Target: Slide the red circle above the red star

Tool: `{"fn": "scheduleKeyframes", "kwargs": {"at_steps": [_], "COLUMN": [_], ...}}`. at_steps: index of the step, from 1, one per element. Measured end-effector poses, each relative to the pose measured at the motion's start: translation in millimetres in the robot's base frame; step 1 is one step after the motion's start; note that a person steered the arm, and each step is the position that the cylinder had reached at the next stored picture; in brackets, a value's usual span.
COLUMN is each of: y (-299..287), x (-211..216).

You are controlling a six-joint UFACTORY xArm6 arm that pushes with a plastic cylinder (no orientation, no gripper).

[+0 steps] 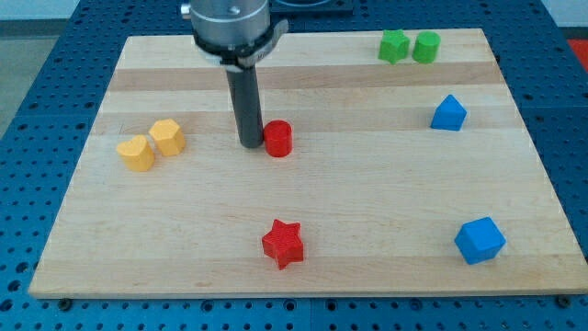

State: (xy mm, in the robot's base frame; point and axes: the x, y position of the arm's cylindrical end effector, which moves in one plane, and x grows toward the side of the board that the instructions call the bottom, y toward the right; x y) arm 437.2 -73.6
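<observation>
The red circle [278, 139] stands on the wooden board near the middle, a little toward the view's top. The red star [283, 243] lies toward the view's bottom, almost straight below the circle and well apart from it. My tip [250, 143] is just to the left of the red circle, very close to or touching its left side. The dark rod rises from the tip to the arm's grey head at the view's top.
A yellow heart [137, 154] and a yellow hexagon [168, 136] sit together at the view's left. Two green blocks [394, 46] [425, 47] sit at the top right. A blue block [448, 113] is at the right, another blue block [480, 240] at the bottom right.
</observation>
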Motion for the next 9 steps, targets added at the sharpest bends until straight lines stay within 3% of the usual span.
{"fn": "scheduleKeyframes", "kwargs": {"at_steps": [1, 2, 5, 9], "y": [0, 0, -17, 23], "x": [43, 48, -75, -63]}}
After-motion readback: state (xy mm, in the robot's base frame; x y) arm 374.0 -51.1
